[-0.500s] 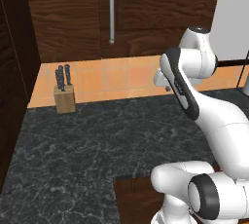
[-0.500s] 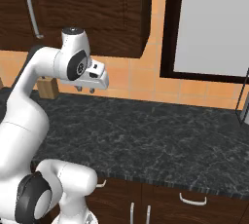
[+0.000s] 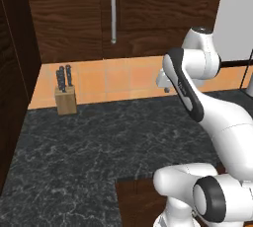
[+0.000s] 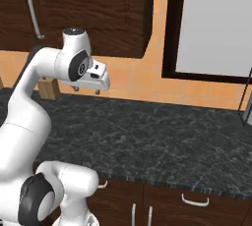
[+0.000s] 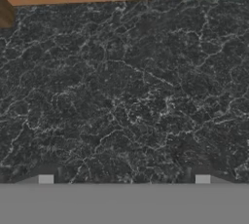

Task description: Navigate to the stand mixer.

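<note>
One claw (image 4: 87,90) hovers above the dark counter (image 3: 99,137), right of the knife block (image 3: 65,98), fingers apart, holding nothing. Mixer not clearly in view; grasp unnecessary.

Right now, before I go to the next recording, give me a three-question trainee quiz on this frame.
1. True or false: the knife block stands against the tiled wall at the counter's left end.
2. What hangs on the dark upper cabinet above the counter? A) a towel B) a long metal handle C) a clock
3. Fill in: in the hand view, the tool looks down on the ____ counter surface.

Key: 1 true; 2 B; 3 dark marbled.
</note>
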Motion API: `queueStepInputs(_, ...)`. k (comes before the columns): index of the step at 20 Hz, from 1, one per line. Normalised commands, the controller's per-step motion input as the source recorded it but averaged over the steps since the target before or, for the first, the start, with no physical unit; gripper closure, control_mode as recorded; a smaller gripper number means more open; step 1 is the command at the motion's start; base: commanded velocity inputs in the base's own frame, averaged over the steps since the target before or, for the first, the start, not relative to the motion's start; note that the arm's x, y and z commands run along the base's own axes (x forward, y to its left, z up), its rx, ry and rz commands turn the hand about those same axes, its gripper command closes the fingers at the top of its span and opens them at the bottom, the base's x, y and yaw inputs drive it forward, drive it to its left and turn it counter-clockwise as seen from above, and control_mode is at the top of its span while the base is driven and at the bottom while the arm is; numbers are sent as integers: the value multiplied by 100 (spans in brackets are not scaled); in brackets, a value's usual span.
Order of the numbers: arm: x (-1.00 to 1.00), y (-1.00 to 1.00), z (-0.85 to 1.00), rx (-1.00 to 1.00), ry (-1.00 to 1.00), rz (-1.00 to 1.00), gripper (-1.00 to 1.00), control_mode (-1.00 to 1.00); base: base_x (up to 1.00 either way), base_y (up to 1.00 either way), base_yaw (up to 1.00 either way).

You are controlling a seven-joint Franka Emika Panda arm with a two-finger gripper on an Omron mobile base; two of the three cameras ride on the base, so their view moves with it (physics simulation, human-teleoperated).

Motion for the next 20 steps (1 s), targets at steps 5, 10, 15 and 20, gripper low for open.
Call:
queueStepInputs(5, 0, 0, 0, 0, 0, 0, -100, 100, -9, 9, -63)
queueStepInputs(10, 0, 0, 0, 0, 0, 0, -100, 100, 0, 4, -99)
queueStepInputs(15, 0, 0, 0, 0, 0, 0, -100, 100, 5, 0, -95)
queueStepInputs(20, 0, 0, 0, 0, 0, 0, -100, 100, 18, -14, -88)
